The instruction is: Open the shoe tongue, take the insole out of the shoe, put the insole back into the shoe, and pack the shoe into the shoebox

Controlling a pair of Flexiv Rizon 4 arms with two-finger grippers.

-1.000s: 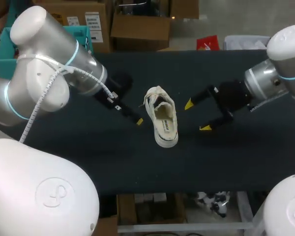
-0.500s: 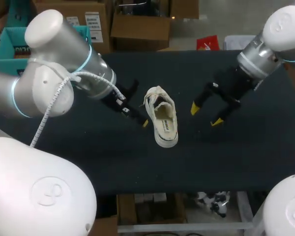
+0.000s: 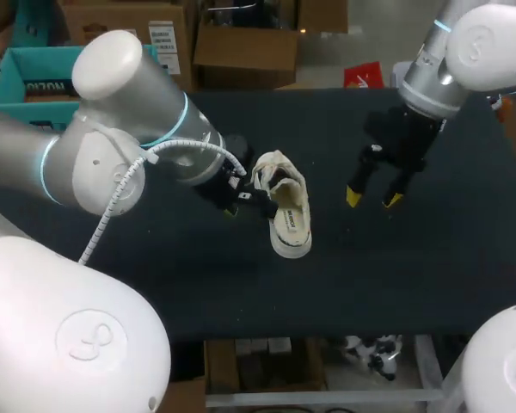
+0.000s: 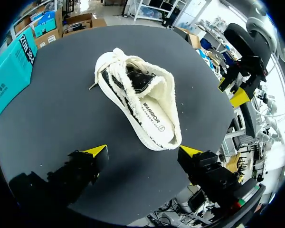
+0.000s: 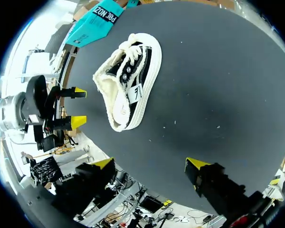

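A cream low-top shoe (image 3: 288, 206) lies on the dark table (image 3: 198, 284), toe toward the far side, with its tongue and the printed insole showing inside. My left gripper (image 3: 251, 205) hovers at the shoe's left side, partly hidden by the arm. In the left wrist view the left gripper (image 4: 143, 152) is open, with the shoe (image 4: 142, 109) just ahead of its fingertips and not touched. My right gripper (image 3: 371, 198) hangs open to the right of the shoe, well clear of it. In the right wrist view the right gripper (image 5: 150, 164) has the shoe (image 5: 130, 80) far ahead of it.
A teal shoebox (image 3: 34, 73) stands at the table's far left corner, also seen as the teal box (image 4: 12, 66) in the left wrist view and the teal box (image 5: 97, 21) in the right. My left gripper (image 5: 76, 107) shows beside the shoe in the right wrist view.
My left gripper has moved right, up to the shoe's side. The right arm has swung toward the far side, its gripper now a little farther from the shoe. The shoe has not moved.
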